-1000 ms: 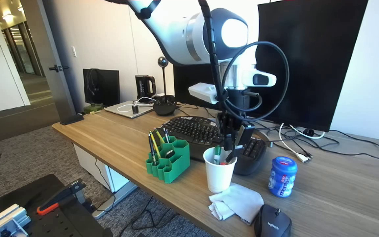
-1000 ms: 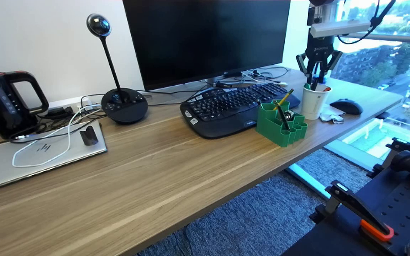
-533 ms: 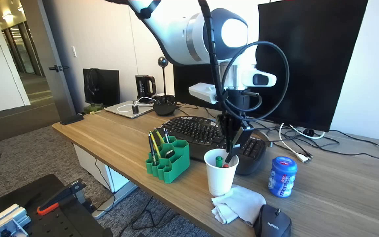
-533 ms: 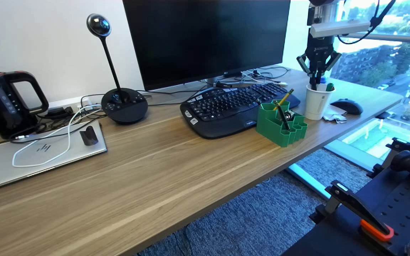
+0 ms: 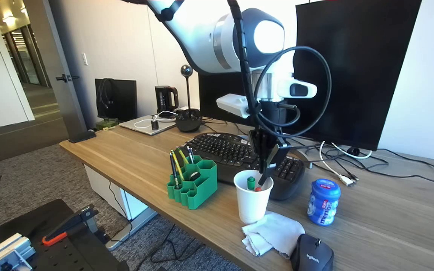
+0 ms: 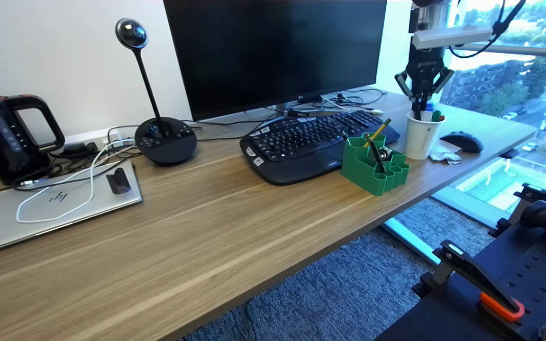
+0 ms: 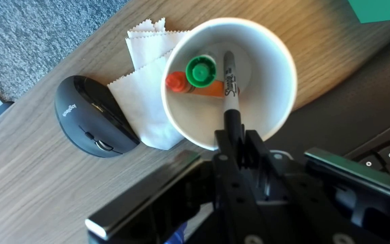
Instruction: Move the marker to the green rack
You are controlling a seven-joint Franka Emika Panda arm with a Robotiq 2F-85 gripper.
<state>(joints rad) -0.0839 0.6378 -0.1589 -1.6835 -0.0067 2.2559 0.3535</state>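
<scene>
The marker (image 7: 231, 81), a grey Sharpie with a black cap, leans in the white paper cup (image 7: 287, 57), its grey end down inside. My gripper (image 7: 236, 135) is shut on its black cap at the cup's rim. In both exterior views the gripper (image 5: 268, 169) (image 6: 421, 102) is right above the cup (image 5: 252, 207) (image 6: 419, 139); only the marker's dark upper part shows. The green rack (image 5: 205, 188) (image 6: 362, 170) stands beside the cup and holds pens and pencils. Only its corner (image 7: 381, 10) shows in the wrist view.
A green-capped marker (image 7: 200, 71) and an orange marker (image 7: 208, 90) are also in the cup. A white cloth (image 5: 273, 235), a mouse (image 5: 312, 254) and a blue gum jar (image 5: 324, 203) are near. A keyboard (image 5: 224, 148) and monitor (image 5: 352, 75) stand behind.
The gripper's fingers have closed on the marker. The cup and cloth shifted slightly, and the green-capped marker changed its lean. Over the last half second the arm rose very slightly.
</scene>
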